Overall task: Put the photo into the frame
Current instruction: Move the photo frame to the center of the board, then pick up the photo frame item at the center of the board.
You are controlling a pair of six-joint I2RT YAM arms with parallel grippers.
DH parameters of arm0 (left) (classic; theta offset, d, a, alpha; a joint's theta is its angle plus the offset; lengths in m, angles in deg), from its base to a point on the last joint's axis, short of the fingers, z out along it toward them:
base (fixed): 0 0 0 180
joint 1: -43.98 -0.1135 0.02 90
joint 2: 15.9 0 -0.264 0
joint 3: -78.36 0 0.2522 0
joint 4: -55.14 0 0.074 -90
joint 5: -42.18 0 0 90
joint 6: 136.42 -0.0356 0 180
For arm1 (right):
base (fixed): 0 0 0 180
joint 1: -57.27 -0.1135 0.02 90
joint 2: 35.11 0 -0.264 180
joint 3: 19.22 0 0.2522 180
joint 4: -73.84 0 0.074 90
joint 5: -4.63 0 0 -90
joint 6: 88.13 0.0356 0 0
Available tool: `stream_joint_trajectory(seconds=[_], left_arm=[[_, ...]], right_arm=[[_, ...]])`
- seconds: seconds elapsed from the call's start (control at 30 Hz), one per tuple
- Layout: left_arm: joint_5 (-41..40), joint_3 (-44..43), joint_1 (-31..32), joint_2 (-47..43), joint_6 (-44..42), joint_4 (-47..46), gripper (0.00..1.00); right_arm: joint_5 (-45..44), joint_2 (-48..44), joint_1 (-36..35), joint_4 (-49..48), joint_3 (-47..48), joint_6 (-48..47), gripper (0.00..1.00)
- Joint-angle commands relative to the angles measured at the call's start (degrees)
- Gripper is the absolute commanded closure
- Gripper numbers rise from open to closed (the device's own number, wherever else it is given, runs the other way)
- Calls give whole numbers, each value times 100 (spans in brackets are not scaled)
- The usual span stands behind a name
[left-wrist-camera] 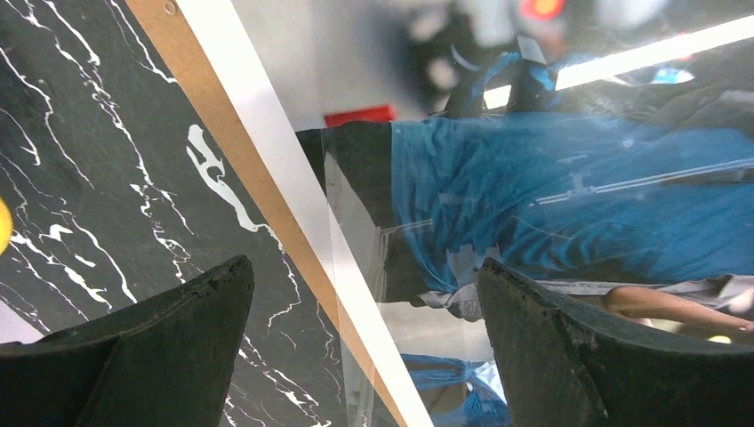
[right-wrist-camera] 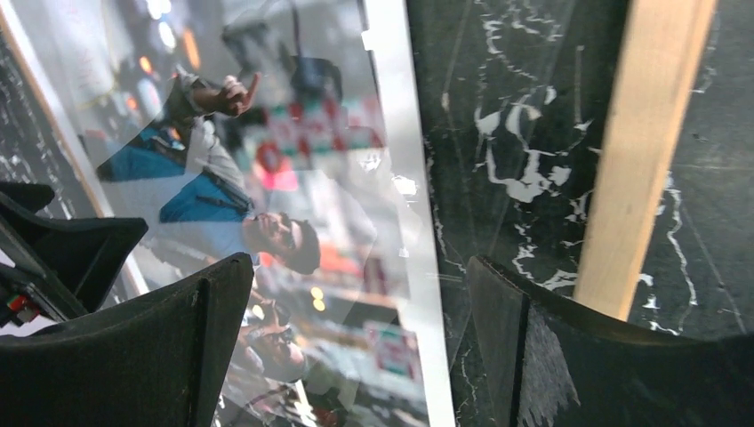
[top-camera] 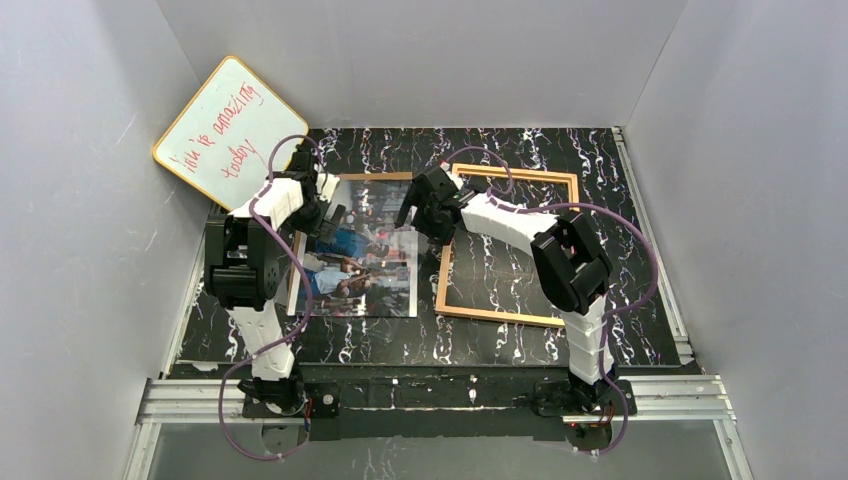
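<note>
The photo (top-camera: 365, 262) is a glossy rectangular print with a white border, people in blue and dark tones, lying face up on a flat brown board (top-camera: 375, 177) at the left of the table (top-camera: 640, 300). It is not in the frame (top-camera: 500, 317) – a thin rectangle of pale wood lying flat just to the right, with the tabletop showing through its middle. A narrow strip of table runs between photo and frame. The table is black with white marble-like veining. The left gripper (top-camera: 325, 215) hangs over the photo's far left part and the right gripper (top-camera: 415, 205) over its far right edge; both have their jaws spread wide and nothing is held. The top view alone shows the whole layout and a yellow-rimmed whiteboard (top-camera: 228, 130) with red writing, propped in the far left corner. The left wrist view shows the matte black fingers (left-wrist-camera: 551, 356) straddling the photo's border, one over marble, one over the print, with the board's raw brown edge (left-wrist-camera: 258, 178) beside the white margin. The right wrist view shows glare on the print and the frame's wood grain (right-wrist-camera: 640, 151) – one finger over the photo, the other over the table. Pale grey walls close in three sides, and a metal rail (top-camera: 440, 390) runs along the near edge.
</note>
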Motion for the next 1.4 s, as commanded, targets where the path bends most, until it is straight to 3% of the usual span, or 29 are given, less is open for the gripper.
stream_joint_trajectory(seconds=[0.0, 0.6, 0.93, 1.37], left_arm=[[-323, 213, 57, 101, -67, -106, 5], [-841, 467, 454, 289, -150, -236, 5], [-1145, 743, 757, 268, -503, -303, 5], [-1245, 825, 838, 294, -611, -310, 6]], right_arm=[[-479, 27, -59, 286, -57, 224, 1], [-747, 326, -74, -448, -515, 431, 1], [341, -392, 286, -2459, -1384, 945, 4], [1155, -1136, 292, -3729, -1971, 1483, 16]])
